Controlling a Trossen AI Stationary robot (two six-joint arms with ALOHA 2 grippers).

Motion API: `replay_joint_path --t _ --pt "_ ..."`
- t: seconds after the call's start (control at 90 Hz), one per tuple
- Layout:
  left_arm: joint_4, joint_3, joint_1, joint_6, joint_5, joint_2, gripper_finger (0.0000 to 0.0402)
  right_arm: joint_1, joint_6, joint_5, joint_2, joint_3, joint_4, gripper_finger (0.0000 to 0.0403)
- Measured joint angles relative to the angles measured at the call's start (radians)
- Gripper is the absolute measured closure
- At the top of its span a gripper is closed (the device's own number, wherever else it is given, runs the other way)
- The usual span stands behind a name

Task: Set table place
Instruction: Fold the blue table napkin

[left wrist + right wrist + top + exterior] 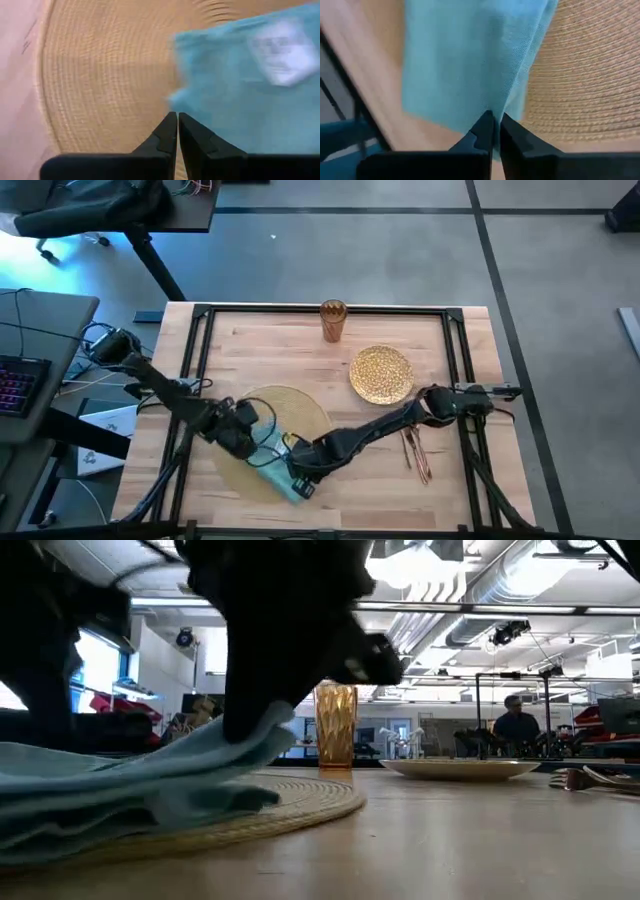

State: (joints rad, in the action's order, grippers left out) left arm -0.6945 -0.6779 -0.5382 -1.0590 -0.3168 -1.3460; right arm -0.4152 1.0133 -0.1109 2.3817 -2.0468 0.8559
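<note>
Low view, napkin: nearest to us, the teal napkin [120, 790] lies rumpled over the edge of the woven placemat [300, 802], with a dark arm above lifting one fold.
Low view, cup and plate: we see the amber cup [336, 727] standing upright beyond the placemat, and the gold plate [458, 768] to its side, apart from both.
Low view, cutlery: fork tines [600, 778] show at the picture's edge on the worktop [450, 840].
Low view, room: a person [516, 725] sits far behind.
High view, left hand: our left hand [262, 442] is over the placemat [305, 412], at the napkin's [278, 475] farther end.
High view, right hand: our right hand [297, 476] reaches across from the other side to the napkin, at the placemat's front edge.
High view, place: the plate [381, 373] sits on bare wood just beside the placemat; the cup [333, 320] stands near the far rail; cutlery [418, 452] lies beside the right arm.
Left wrist view, left hand: its fingers [165, 137] are pressed together; we cannot tell if any cloth is caught between them, though the napkin [240, 90] lies just ahead on the placemat [105, 75].
Right wrist view, right hand: its fingers [482, 132] are pinching a fold of the napkin [465, 60], which hangs over the placemat [585, 80].
</note>
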Motion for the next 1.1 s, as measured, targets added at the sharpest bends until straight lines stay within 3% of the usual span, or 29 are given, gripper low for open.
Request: replay_joint_path --t 0.211,0.3,0.556,0.733,0.911,1.1 --pt "0.357 0.2 0.121 -0.004 0.086 0.0 0.0401 -0.075 0.11 0.031 0.0 0.0 0.001 0.0403" --pt "0.409 0.237 0.159 -0.024 0.08 0.0 0.0401 -0.093 0.167 0.052 0.0 0.0 -0.021 0.0403" --pt "0.41 0.243 0.338 0.116 0.042 0.008 0.0401 -0.094 0.187 0.166 0.006 0.0 -0.222 0.0403" --pt "0.335 0.188 0.416 0.298 0.086 0.073 0.0401 -0.058 0.125 0.164 0.006 0.0 -0.196 0.0403" --pt "0.23 0.094 0.383 0.43 0.15 0.186 0.0401 -0.033 0.057 0.073 0.002 0.0 -0.191 0.0393" --pt "0.177 0.028 0.268 0.387 0.216 0.313 0.0401 -0.006 0.025 0.012 -0.058 0.0 -0.131 0.0316"
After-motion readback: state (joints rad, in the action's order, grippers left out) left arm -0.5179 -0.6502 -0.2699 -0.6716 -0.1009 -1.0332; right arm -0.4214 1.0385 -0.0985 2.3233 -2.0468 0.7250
